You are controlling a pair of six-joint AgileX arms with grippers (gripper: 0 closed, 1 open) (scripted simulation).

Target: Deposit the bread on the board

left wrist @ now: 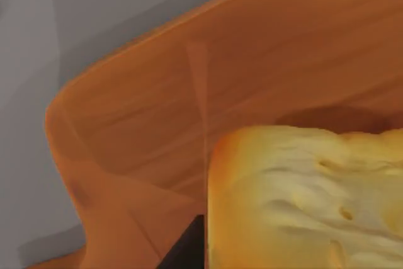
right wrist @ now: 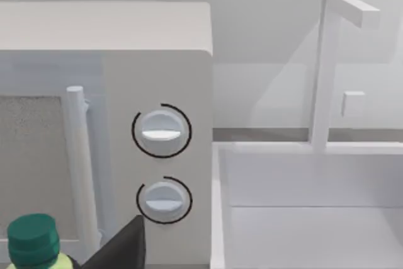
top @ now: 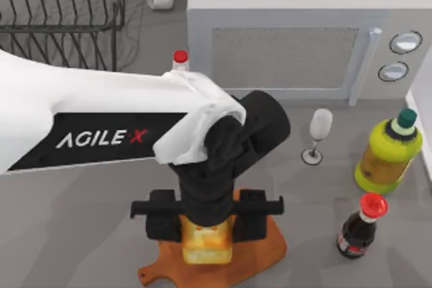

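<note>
Bread (top: 208, 239) sits between the left gripper's (top: 208, 224) dark fingers, directly over the board (top: 260, 255) near the table's front edge in the top view. The fingers close on the chunk from either side and hold it. From the left wrist view, the bread (left wrist: 302, 200) hangs close above the board (left wrist: 189, 92), though whether it touches the wood cannot be told. Behind stand a microwave (top: 304, 25), a wine glass (top: 318, 133), a green-capped bottle (top: 390, 154) and a red-capped bottle (top: 361, 226). The right wrist view faces the microwave's dials (right wrist: 162, 131) and a sink (right wrist: 315, 206); the right gripper's finger state cannot be told.
</note>
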